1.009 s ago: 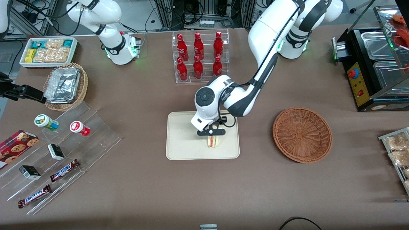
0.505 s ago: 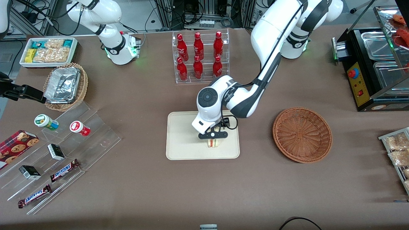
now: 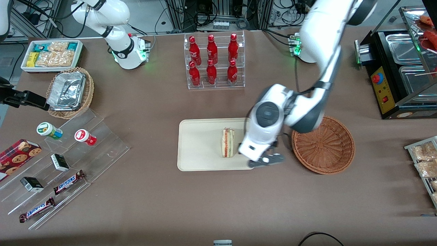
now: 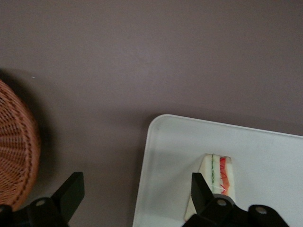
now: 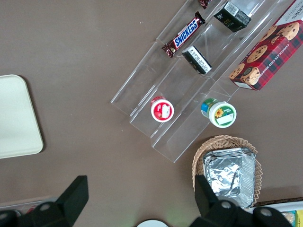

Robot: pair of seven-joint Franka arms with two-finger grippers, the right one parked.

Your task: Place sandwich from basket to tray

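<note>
Sandwich [image 3: 228, 142] stands on the cream tray [image 3: 198, 150], resting on an edge with the orange-red and green filling edge facing up; it sits in the half of the tray nearer the wicker basket [image 3: 324, 145]. Nothing touches it.

Left gripper [image 3: 266, 160] hovers over the brown tablecloth [image 3: 205, 205], at the tray's corner, between tray and basket, and nearer the front camera than the sandwich. Jaws spread wide, holding nothing; in the wrist view the two black fingers [image 4: 71, 191] stand well apart, with the tray rim [image 4: 144, 156] and bare cloth between them.

Basket holds nothing visible in its exposed part; the arm's wrist overlaps its rim.
</note>
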